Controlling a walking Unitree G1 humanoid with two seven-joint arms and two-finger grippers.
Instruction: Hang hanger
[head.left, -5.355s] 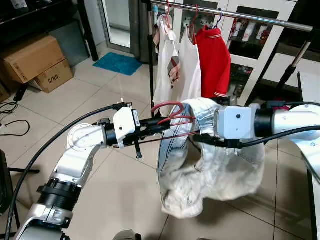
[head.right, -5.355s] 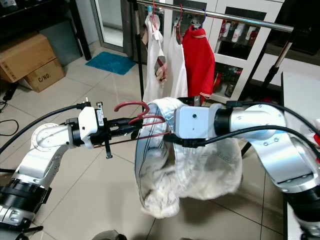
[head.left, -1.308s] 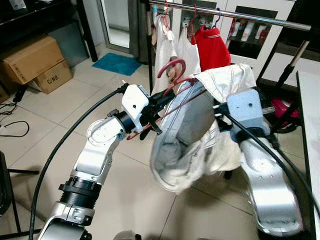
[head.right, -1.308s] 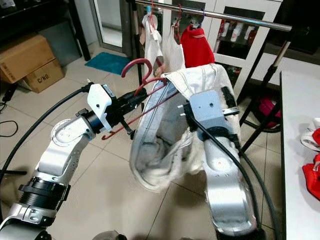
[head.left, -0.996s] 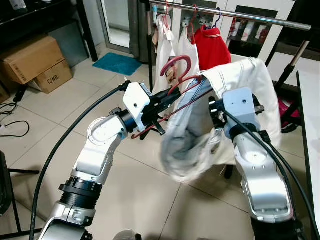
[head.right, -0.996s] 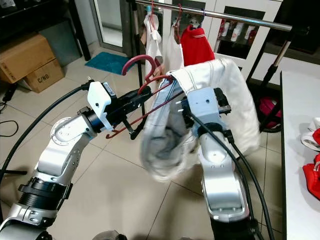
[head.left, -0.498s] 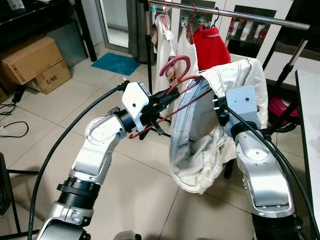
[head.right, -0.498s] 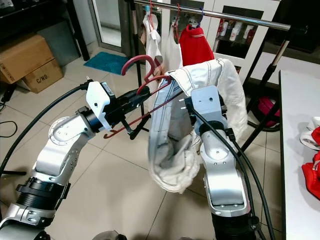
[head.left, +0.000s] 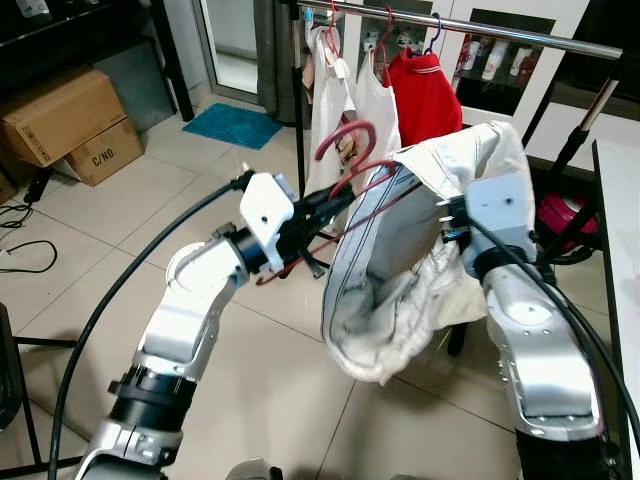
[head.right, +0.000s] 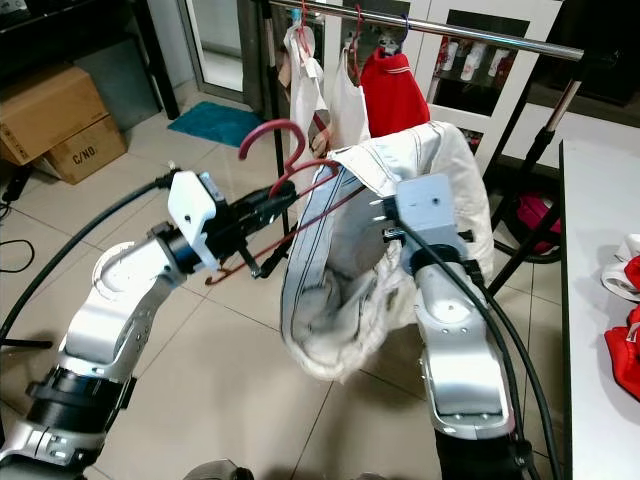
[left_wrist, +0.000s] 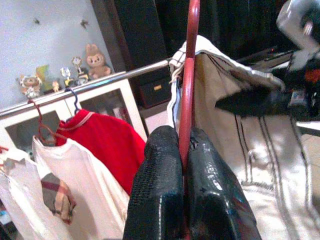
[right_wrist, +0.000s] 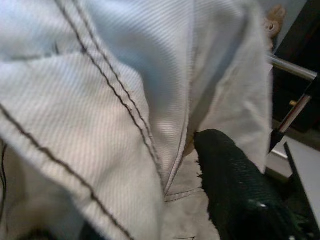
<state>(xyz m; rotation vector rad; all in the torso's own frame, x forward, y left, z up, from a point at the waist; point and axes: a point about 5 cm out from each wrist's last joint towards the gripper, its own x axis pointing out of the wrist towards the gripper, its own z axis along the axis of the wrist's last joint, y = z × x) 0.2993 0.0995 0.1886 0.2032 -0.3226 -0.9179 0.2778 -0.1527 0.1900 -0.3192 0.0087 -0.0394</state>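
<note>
While the left gripper (left_wrist: 185, 165) pinches the red hanger (head.left: 345, 190) tight between both fingers, pale trousers (head.left: 400, 260) drape over its far end below the rail (head.left: 480, 30). Open rail lies right of the red shirt (head.left: 428, 95). The right gripper (right_wrist: 220, 165) is buried in cloth; its grip cannot be told.

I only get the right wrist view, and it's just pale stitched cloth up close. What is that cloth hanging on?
Observer: The pale garment with dark stitching is draped over a red clothes hanger.
Operator: Who's holding the hanger?
Observer: The left gripper, with its jaws shut on the hanger's neck.
Operator: Is it on a rail yet?
Observer: No. Its hook sits below the silver clothes rail, where a red polo shirt already hangs.
</note>
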